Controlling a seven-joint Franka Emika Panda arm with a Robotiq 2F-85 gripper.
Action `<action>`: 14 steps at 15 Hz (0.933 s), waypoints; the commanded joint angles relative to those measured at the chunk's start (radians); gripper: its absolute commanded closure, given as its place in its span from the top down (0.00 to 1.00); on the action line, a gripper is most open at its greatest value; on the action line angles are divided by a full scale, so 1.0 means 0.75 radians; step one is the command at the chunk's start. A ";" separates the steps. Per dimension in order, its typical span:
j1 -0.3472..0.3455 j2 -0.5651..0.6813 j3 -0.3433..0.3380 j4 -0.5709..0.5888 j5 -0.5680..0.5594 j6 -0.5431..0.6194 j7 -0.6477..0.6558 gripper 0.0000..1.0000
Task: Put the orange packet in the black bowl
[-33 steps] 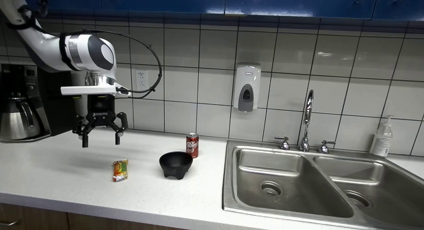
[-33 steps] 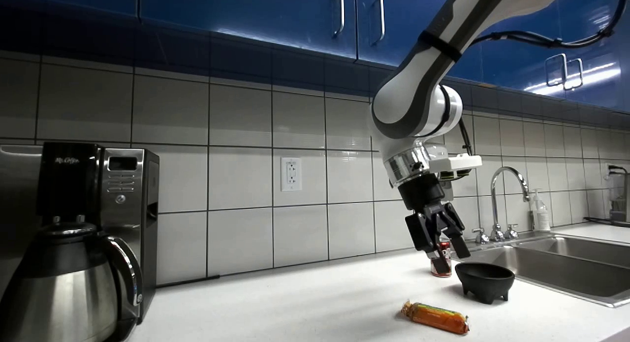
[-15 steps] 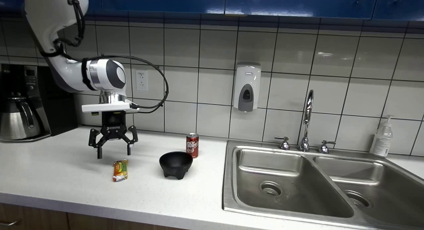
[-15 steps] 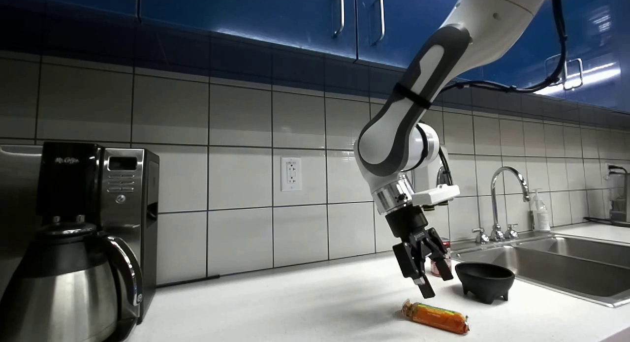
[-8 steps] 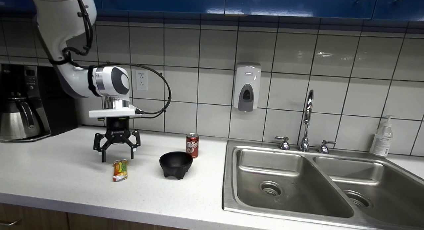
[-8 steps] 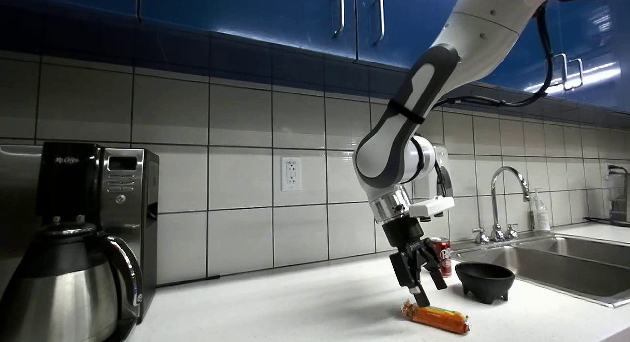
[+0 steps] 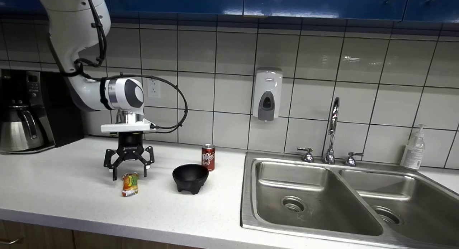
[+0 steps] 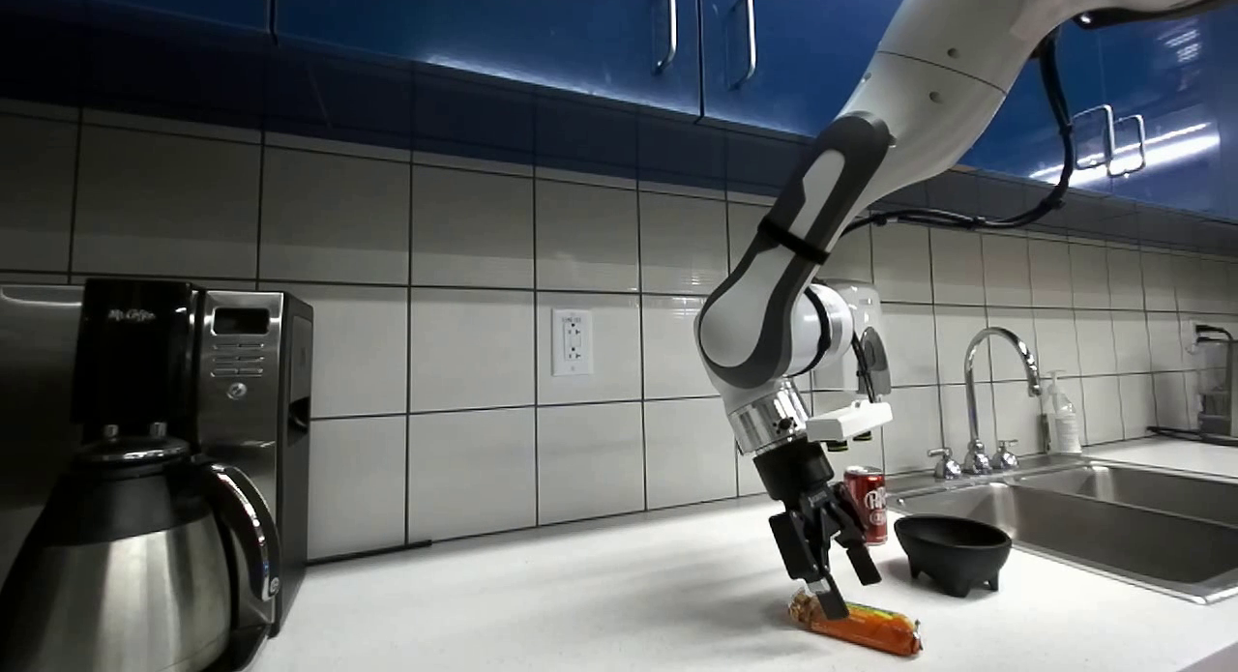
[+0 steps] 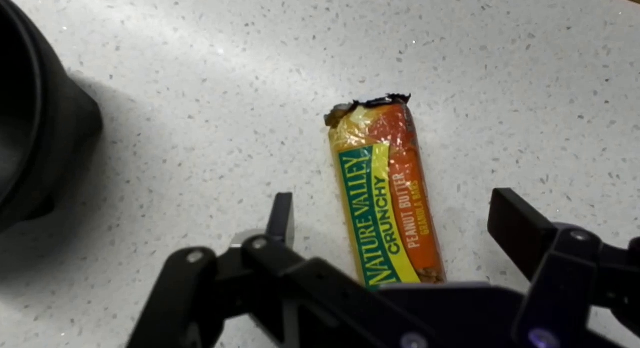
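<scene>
The orange packet (image 7: 130,186) lies flat on the counter in both exterior views (image 8: 872,630). In the wrist view the packet (image 9: 382,188) is a long orange, yellow and green granola bar wrapper, its near end hidden behind the gripper. The black bowl (image 7: 190,182) stands upright on short feet to its right, also seen in an exterior view (image 8: 953,554); part of the bowl (image 9: 57,122) shows at the wrist view's left edge. My gripper (image 7: 129,175) is open and empty, low over the packet, with a finger (image 9: 392,203) on each side and gaps to both.
A red soda can (image 7: 208,158) stands just behind the bowl. The steel sink (image 7: 247,206) is to the right, with a faucet (image 7: 333,125). A coffee maker (image 8: 253,430) stands at the left. A tiled wall with a soap dispenser (image 7: 267,95) is behind.
My gripper has come down toward the counter, moving right in an exterior view, until it is low over the packet. Its fingers stay open. The packet, bowl and can have not moved.
</scene>
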 commanded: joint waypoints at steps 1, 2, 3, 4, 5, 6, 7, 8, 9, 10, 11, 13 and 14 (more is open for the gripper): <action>-0.012 0.032 0.003 0.035 -0.025 -0.002 -0.038 1.00; -0.012 0.037 0.004 0.038 -0.025 -0.003 -0.042 1.00; -0.011 0.042 0.004 0.040 -0.026 -0.005 -0.043 1.00; -0.012 0.046 0.004 0.041 -0.026 -0.005 -0.046 1.00; -0.012 0.051 0.004 0.043 -0.026 -0.006 -0.048 1.00; -0.012 0.055 0.003 0.044 -0.026 -0.006 -0.048 1.00; -0.013 0.057 0.004 0.047 -0.020 -0.006 -0.047 1.00; -0.013 0.059 0.004 0.048 -0.018 -0.006 -0.047 0.75; -0.013 0.060 0.004 0.049 -0.021 -0.007 -0.049 0.74; -0.013 0.061 0.004 0.050 -0.018 -0.008 -0.047 0.65; -0.012 0.060 0.004 0.049 -0.020 -0.007 -0.044 0.58; -0.011 0.059 0.003 0.050 -0.022 -0.008 -0.043 0.42; -0.012 0.055 0.004 0.048 -0.020 -0.006 -0.044 0.35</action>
